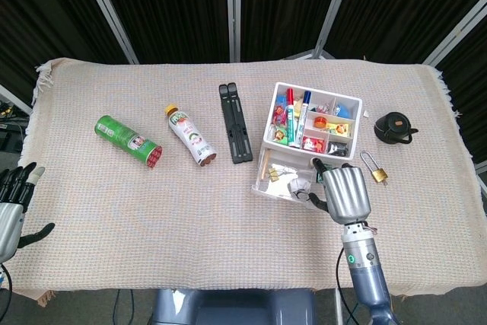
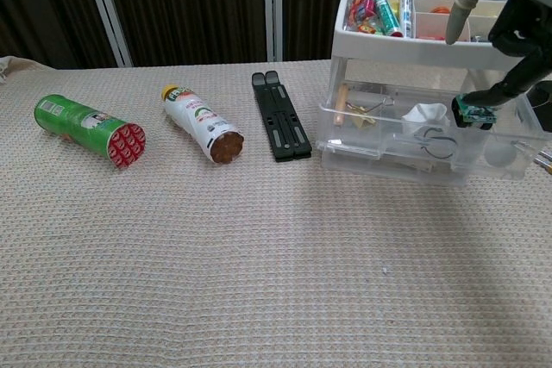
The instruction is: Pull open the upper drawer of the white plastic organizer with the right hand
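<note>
Standing at the table's right side, the white organizer (image 1: pixel 316 119) had its clear upper drawer (image 2: pixel 423 148) pulled out toward you, showing clips and small bits inside, with markers in the top tray. No label on the green can (image 1: pixel 128 141) or the bottle (image 1: pixel 190 135) could be read. Your right hand (image 1: pixel 344 192) hovered over the drawer's front corner, fingers spread, holding nothing. Your left hand (image 1: pixel 14 202) hovered open past the table's left edge.

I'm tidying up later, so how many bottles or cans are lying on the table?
2: the green can lies at the left, and the white bottle lies to its right, beside the black stand.
</note>
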Robot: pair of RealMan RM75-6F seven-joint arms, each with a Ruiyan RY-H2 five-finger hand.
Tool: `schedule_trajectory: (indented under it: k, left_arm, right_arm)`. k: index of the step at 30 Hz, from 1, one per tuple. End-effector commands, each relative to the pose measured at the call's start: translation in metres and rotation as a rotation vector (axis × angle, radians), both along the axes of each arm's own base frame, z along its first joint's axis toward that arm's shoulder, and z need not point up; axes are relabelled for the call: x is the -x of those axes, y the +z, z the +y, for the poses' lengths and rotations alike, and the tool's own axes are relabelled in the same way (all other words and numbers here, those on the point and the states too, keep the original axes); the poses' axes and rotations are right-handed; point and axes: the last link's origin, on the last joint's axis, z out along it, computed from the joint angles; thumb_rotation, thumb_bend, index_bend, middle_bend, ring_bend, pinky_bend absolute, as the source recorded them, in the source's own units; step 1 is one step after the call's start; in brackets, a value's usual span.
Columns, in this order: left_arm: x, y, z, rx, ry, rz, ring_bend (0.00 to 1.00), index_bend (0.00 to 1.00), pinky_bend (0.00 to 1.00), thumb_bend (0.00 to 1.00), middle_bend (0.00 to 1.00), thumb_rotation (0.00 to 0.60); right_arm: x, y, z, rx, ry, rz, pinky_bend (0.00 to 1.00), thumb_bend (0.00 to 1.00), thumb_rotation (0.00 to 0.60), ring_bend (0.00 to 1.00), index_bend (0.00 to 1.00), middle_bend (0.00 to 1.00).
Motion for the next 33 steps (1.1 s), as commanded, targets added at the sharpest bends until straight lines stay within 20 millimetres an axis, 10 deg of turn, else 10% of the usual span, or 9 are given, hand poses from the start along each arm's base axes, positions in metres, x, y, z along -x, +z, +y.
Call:
schedule_trajectory:
  k: [1,33]
  left_arm:
    - [0.0,0.0,0.0,-0.002,-0.002,-0.002,0.0,0.0,0.0,0.02,0.0,0.6]
    - [0.002,0.0,0.003,0.006,0.008,-0.007,0.0,0.0,0.0,0.02,0.0,0.6]
  right_arm:
    - [0.0,-0.006,-0.005,-0.007,0.022,0.036,0.68,0.04,0.6,0.96,0.47,0.94]
    - [-0.003,-0.038,-0.036,-0.138,0.045,0.186,0.68,0.08,0.6,0.96,0.51,0.95]
